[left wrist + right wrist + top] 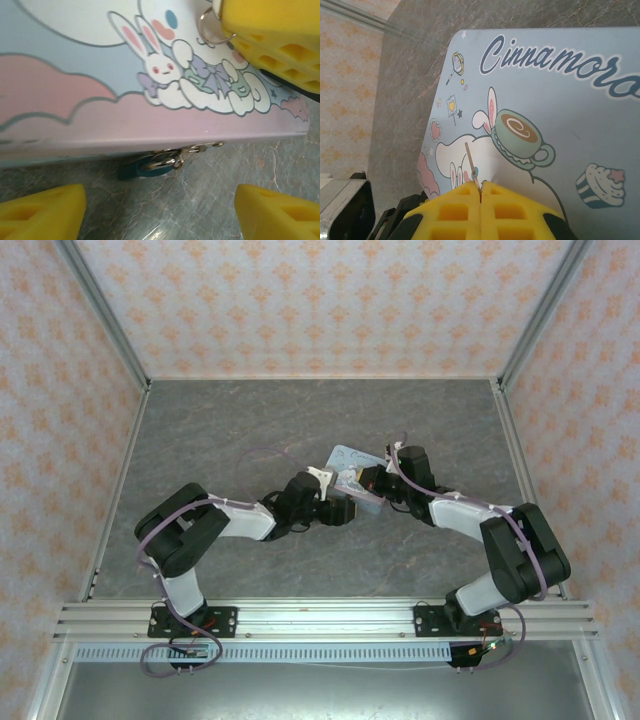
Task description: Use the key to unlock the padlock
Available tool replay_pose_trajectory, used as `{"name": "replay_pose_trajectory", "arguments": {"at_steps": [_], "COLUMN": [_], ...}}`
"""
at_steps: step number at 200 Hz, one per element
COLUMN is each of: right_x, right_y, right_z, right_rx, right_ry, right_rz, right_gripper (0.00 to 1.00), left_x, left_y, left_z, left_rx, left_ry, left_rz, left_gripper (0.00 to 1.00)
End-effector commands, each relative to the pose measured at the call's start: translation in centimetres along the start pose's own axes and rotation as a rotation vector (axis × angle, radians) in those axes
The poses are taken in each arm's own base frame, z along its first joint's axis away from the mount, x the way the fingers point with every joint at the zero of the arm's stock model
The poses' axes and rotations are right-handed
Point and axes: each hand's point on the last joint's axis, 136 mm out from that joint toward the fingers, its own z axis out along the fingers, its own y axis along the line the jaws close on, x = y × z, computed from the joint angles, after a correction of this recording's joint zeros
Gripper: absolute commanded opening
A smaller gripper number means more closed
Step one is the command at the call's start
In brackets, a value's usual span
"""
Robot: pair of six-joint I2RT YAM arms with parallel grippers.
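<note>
The tiny teal padlock (144,169) hangs from a metal hasp (192,149) on the near side of a pale blue cartoon tin (100,100), resting against the table. My left gripper (160,194) is open just in front of the padlock. Its yellow fingers (42,212) stand wide on either side with nothing between them. My right gripper (480,187) is shut on the key (470,161). The key's ring sticks out of its pads over the tin's lid (560,105).
The tin (347,460) lies mid-table on the grey marbled surface (250,430), with both grippers (343,508) (372,480) crowded at its near edge. Patterned walls and metal rails (515,440) enclose the table.
</note>
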Motion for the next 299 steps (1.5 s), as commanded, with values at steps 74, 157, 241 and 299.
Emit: {"name": "replay_pose_trajectory", "arguments": {"at_steps": [74,157,241,299], "right_x": [2.1,2.3,2.2,2.2], "right_y": [-2.6,-2.9,-2.5,-2.5], "right_z": [-0.4,-0.4,-0.4,-0.5], "right_rx": [0.081,0.087,0.074,0.070], "right_ry": [0.051,0.050,0.050,0.048], "right_rz": [0.017,0.023,0.022,0.032], "right_gripper": [0.00,0.00,0.00,0.00], "left_x": [-0.9,-0.3,-0.6,-0.7], "left_y": [-0.2,0.0,0.9,1.6], "left_z": [2.0,3.3,3.2,3.0], "left_rx": [-0.088,-0.124,-0.189,-0.234], "left_ry": [-0.009,0.007,-0.032,-0.042], "left_rz": [0.062,0.037,-0.013,-0.028], "left_gripper": [0.69,0.54,0.33,0.31]}}
